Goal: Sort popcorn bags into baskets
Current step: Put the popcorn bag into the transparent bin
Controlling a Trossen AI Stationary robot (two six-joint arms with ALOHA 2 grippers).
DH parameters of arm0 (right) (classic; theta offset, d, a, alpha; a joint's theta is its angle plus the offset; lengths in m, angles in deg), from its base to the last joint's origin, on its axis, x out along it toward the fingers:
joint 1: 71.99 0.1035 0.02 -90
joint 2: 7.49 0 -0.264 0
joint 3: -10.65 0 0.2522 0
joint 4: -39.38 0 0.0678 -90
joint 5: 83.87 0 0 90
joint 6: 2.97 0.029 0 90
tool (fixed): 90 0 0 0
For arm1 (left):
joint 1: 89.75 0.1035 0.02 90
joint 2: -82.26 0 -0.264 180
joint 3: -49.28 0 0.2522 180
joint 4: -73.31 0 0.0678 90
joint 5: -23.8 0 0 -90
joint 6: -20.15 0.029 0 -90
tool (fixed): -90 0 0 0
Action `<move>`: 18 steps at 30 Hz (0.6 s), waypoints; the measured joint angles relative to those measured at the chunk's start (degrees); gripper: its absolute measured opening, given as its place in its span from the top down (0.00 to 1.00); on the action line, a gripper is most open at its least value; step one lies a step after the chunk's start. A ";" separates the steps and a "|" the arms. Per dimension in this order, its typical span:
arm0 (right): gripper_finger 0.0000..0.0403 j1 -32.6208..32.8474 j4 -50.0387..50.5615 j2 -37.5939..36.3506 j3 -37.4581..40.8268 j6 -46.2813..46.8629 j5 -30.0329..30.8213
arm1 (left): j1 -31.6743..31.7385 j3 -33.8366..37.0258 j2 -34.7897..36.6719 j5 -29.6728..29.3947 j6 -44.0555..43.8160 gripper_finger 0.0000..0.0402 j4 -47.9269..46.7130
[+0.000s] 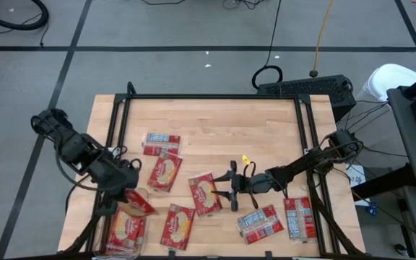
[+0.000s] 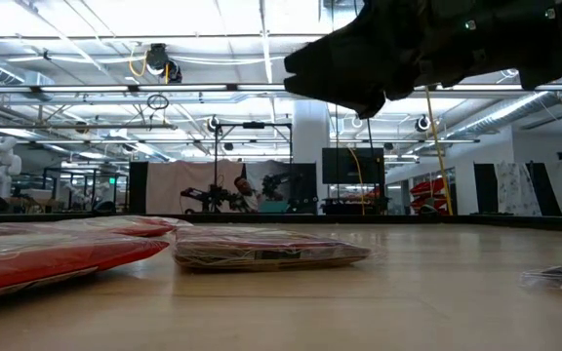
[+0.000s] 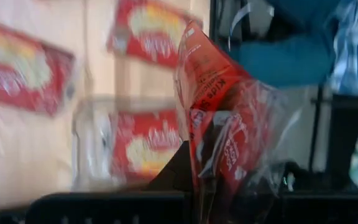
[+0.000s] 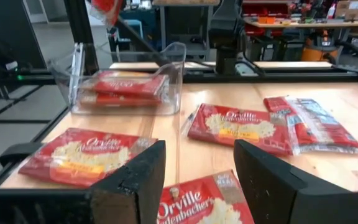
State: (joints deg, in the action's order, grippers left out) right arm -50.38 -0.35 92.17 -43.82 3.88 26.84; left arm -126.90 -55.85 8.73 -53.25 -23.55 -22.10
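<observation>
Several red popcorn bags lie flat on the wooden table, among them one at the middle [image 1: 204, 193] and one toward the near edge [image 1: 177, 225]. The clear plastic basket [image 1: 113, 242] stands at the near left corner with bags [image 4: 126, 84] inside. My left gripper [image 1: 130, 193] hovers over the basket, shut on a popcorn bag [image 3: 219, 118]. My right gripper [image 4: 197, 168] is open and points level toward the table's left, a little above the middle bag [image 4: 204, 202], one finger to each side of its end; it touches nothing. My left gripper pinches the popcorn bag between its two fingers by one end [image 3: 207, 180]; the fingers themselves hide the exact spot. The fingers slant downward. The bag sticks out past them, crumpled and tilted, lifted clear above the basket.
More bags lie at the far left [image 1: 161, 142], left of centre [image 1: 165, 172] and near the right edge [image 1: 260, 222], [image 1: 300, 218]. A black frame [image 1: 215, 96] borders the table. Bare wood shows across the far half.
</observation>
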 joint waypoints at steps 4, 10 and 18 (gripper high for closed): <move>0.54 0.88 0.55 0.00 0.00 0.00 -0.02 | -1.86 0.00 -1.78 5.75 0.76 0.95 -2.87; 0.54 2.11 1.11 0.00 0.00 0.00 0.00 | -4.54 0.03 -4.28 6.58 4.67 0.95 -8.71; 0.54 3.28 3.38 0.02 0.02 0.00 0.04 | -7.00 3.16 -4.53 6.93 2.35 0.95 -6.60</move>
State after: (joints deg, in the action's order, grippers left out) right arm -47.11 3.02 92.19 -43.80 3.88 26.89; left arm -133.90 -52.69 4.20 -46.32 -21.20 -28.70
